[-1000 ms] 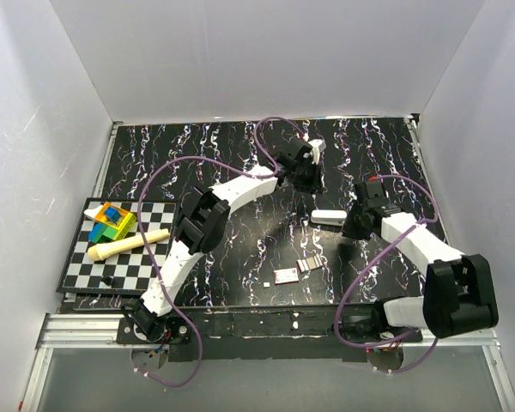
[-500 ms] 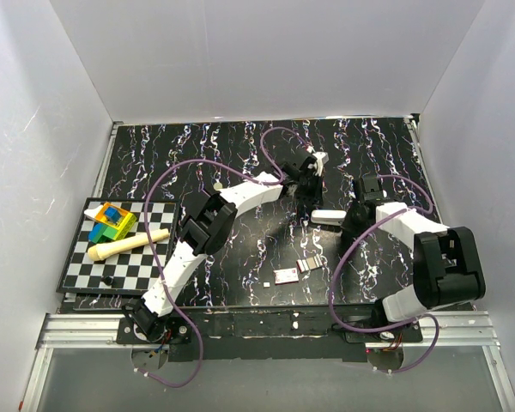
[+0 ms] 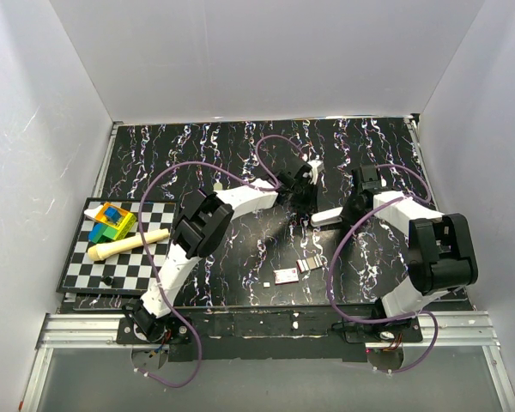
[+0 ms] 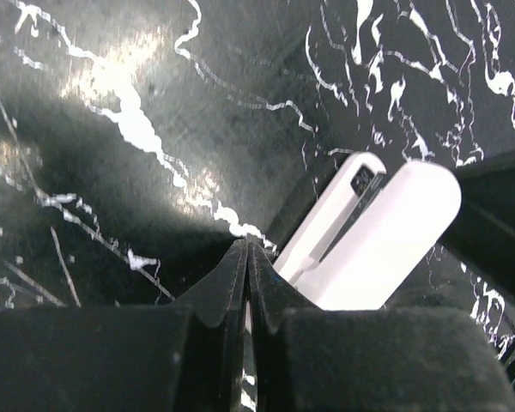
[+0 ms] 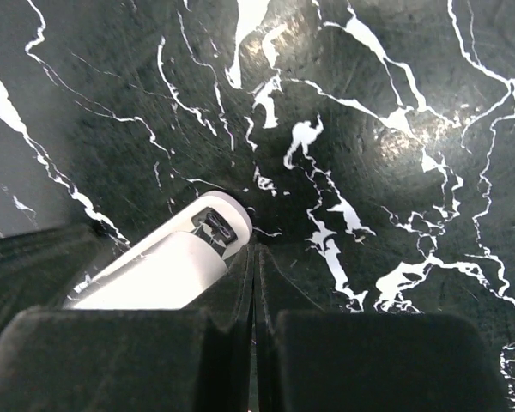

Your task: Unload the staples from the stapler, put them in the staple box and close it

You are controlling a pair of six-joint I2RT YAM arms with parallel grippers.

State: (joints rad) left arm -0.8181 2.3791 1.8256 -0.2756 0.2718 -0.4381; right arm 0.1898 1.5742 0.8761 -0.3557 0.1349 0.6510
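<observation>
Top external view: the white stapler (image 3: 328, 217) is seen lying on the black marbled table (image 3: 240, 163), right of centre, between the two arms. The left gripper (image 3: 307, 204) is lowered at its left end and the right gripper (image 3: 354, 209) at its right end. The staples (image 3: 307, 264), a short silvery strip, are found loose on the table nearer the arm bases, apart from the stapler and just beside a small pink-and-white box (image 3: 285, 275). A chequered board (image 3: 129, 270) carrying coloured blocks (image 3: 112, 221) and a cream stick (image 3: 127, 245) is noted far left. Left wrist view: the fingers (image 4: 215, 292) are pressed together to a thin seam with nothing grasped, and the stapler (image 4: 386, 232) is seen just to their right. Right wrist view: the fingers (image 5: 279, 283) are likewise clenched on nothing, with the stapler (image 5: 167, 266) right beside them on the left; whether it is touched cannot be told.
</observation>
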